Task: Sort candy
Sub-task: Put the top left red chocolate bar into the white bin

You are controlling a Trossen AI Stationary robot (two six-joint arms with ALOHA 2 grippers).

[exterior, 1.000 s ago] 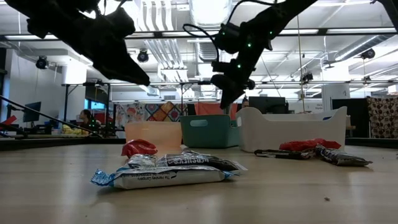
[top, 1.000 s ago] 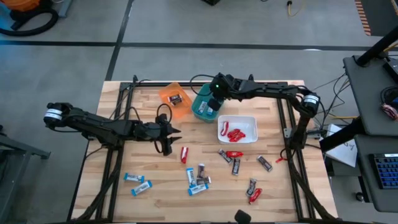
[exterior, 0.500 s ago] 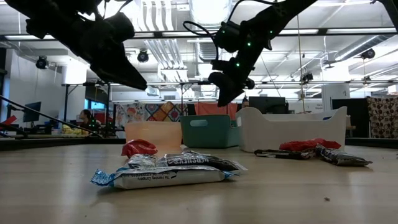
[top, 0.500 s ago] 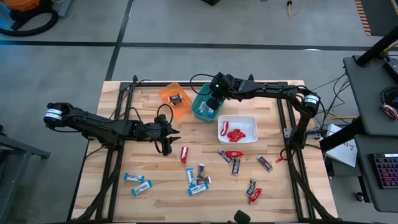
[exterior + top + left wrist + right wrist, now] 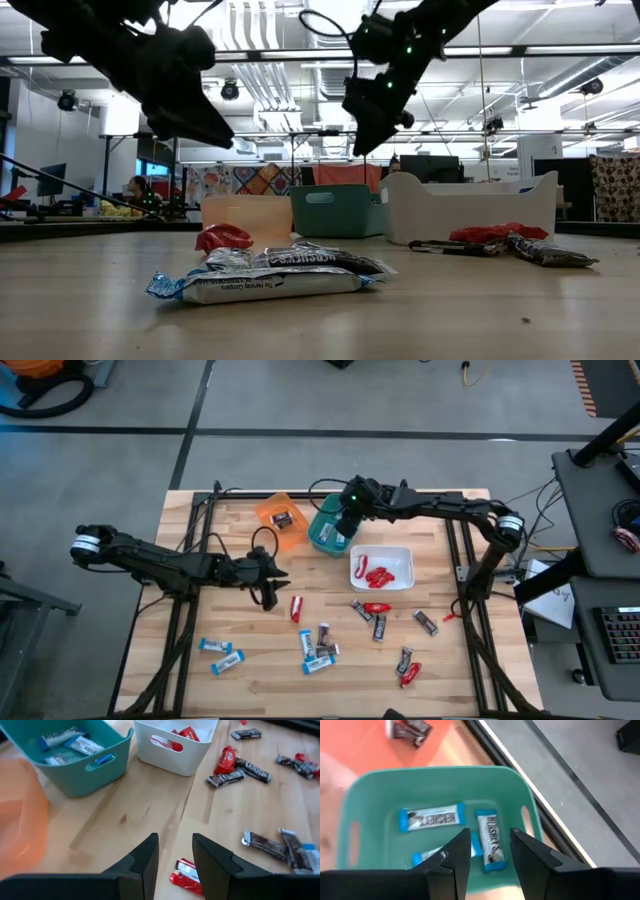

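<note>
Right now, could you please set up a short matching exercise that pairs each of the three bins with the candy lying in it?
Column one:
1. orange bin
2. teal bin
3. white bin

Column two:
A. red candy bars
B. light blue-and-white candy bars
C. two dark brown candy bars

Pairs: 1-C, 2-B, 3-A.

The right gripper hangs over the teal bin with nothing between its jaws; the left gripper is over a red bar out on the table.
</note>
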